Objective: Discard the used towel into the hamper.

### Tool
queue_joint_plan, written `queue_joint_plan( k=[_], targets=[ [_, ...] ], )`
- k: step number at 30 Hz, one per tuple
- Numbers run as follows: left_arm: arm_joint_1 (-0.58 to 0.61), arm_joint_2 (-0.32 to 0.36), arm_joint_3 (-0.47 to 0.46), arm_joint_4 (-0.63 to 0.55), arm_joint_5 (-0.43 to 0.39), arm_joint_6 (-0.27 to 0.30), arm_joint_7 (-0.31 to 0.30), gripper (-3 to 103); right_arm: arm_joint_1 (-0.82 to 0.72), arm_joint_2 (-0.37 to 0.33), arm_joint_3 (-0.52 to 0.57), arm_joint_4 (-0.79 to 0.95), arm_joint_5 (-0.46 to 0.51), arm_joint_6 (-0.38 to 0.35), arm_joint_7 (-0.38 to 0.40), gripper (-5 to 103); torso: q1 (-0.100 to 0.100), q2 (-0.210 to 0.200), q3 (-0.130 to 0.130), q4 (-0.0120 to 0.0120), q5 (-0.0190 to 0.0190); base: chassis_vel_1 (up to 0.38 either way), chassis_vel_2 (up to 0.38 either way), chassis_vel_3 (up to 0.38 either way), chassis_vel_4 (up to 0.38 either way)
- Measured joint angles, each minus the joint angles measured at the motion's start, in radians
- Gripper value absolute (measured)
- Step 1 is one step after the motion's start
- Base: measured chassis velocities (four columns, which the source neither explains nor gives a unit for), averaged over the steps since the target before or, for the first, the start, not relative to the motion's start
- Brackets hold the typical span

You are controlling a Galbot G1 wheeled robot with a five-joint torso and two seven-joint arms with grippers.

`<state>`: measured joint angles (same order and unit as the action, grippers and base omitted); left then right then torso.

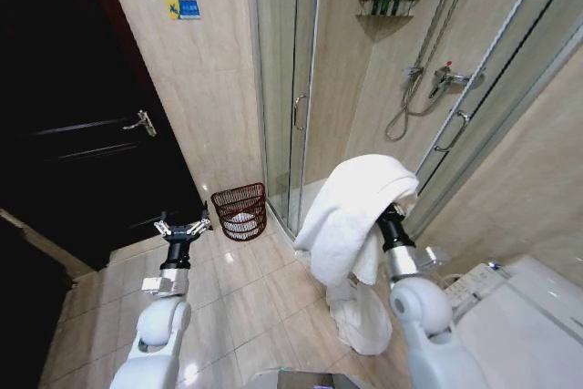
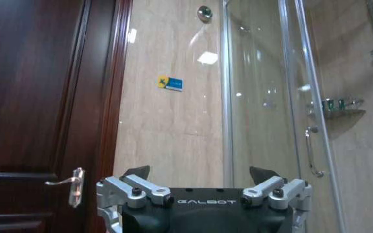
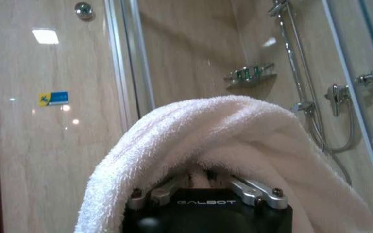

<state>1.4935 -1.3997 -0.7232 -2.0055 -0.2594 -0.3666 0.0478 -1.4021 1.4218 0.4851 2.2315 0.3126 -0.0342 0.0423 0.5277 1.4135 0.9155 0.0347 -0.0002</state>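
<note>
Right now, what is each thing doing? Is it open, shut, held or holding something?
white towel: draped over the right gripper, hanging down.
right gripper: raised, fingers covered by the towel.
left gripper: open, holding nothing.
hamper: upright on the floor by the shower, something pale inside.
dark wooden door: shut.
glass shower door: open.

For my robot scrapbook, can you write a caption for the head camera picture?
Right end effector lifts a white towel in the bathroom; the wire hamper waits beside the shower door.
</note>
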Motion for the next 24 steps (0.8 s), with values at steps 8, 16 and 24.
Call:
queue_joint_plan(
  k=[8,16,24],
  targets=[
    [0.010,0.004,0.013,-0.010,-0.007,0.016,0.016,100,-0.005,0.003,0.015,0.008,-0.042,0.007,0.003,6,0.000,0.000,0.000,0.0000,0.0001,0.000,0.000,0.000,0.000],
    [0.011,-0.001,0.028,0.003,0.004,0.015,0.017,100,-0.012,0.008,0.014,-0.007,-0.045,0.012,0.004,6,0.000,0.000,0.000,-0.0001,0.0001,0.000,0.000,0.000,0.000],
    [0.003,-0.005,0.030,0.017,0.015,0.006,0.015,100,-0.012,0.023,-0.003,-0.025,-0.054,0.021,0.004,6,0.000,0.000,0.000,0.0000,0.0001,0.018,0.020,0.015,0.019]
  ],
)
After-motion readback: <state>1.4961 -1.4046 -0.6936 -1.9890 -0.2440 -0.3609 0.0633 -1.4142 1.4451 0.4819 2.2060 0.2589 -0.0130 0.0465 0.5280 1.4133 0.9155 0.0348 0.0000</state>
